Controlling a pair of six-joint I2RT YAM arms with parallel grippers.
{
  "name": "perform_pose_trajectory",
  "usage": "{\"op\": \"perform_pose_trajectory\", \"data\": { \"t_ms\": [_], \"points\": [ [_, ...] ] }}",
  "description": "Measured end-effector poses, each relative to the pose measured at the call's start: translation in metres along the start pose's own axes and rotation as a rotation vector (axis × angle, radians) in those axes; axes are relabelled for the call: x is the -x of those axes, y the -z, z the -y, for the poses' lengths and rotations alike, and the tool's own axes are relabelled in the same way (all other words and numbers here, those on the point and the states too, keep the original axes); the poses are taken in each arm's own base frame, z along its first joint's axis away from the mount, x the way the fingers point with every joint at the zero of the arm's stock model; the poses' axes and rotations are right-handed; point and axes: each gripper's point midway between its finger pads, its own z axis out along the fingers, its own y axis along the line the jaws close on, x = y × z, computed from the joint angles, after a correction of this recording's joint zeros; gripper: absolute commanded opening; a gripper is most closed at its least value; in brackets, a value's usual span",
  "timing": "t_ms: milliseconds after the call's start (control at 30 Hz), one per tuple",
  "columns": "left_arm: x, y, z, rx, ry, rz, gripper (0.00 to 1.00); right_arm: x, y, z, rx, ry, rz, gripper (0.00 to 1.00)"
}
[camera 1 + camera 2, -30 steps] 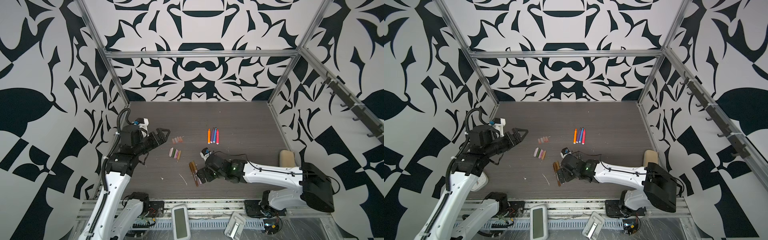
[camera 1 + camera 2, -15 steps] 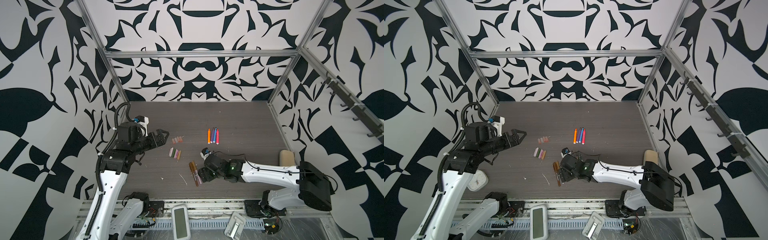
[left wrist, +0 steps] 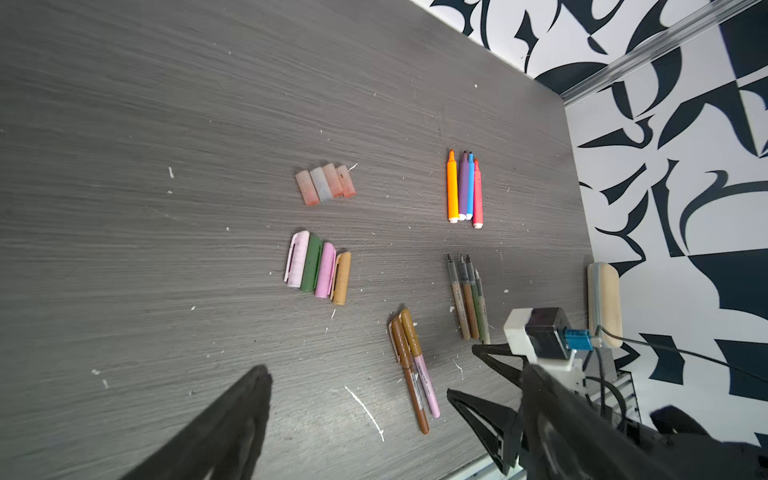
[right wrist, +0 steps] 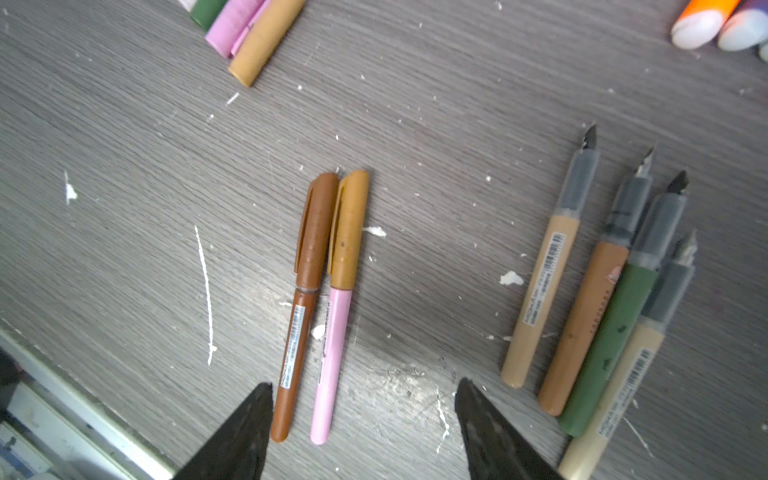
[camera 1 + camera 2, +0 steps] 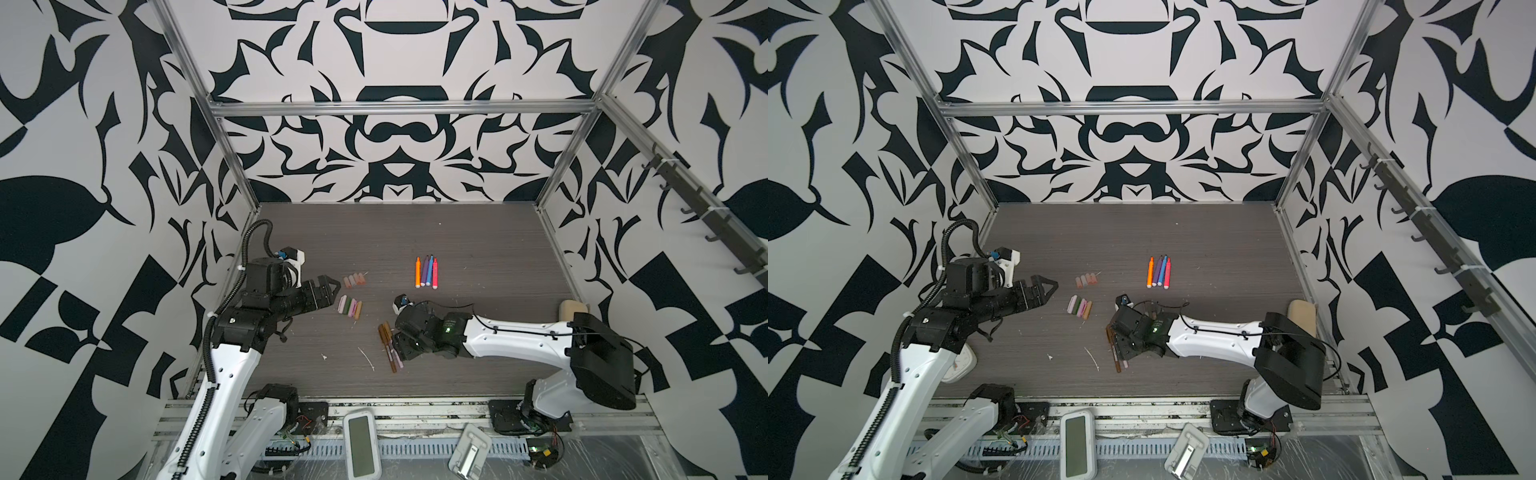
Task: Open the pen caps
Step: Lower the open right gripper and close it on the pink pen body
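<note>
I am viewing a dark wood-grain surface (image 5: 478, 232), flecked with white scuffs, boxed in by black-and-white patterned walls (image 5: 395, 158). Loose pen caps (image 5: 351, 307) are lying toward 9 o'clock of the middle, and the bright uncapped pens (image 5: 426, 272) toward 1 o'clock. The right tool (image 4: 365, 399) is standing spread around the barrel ends of the two capped pens (image 4: 334, 332) near 6 o'clock, not clamping them. The left tool (image 5: 332, 291) is hovering released and empty at 9 o'clock, just beside the caps.
</note>
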Motion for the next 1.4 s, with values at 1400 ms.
{"op": "perform_pose_trajectory", "data": {
  "t_ms": [1400],
  "points": [
    [0.006,0.013,0.000,-0.008,-0.003,0.088,0.93,-0.035,-0.021,-0.008,0.022,-0.047,-0.210,0.37]
  ]
}}
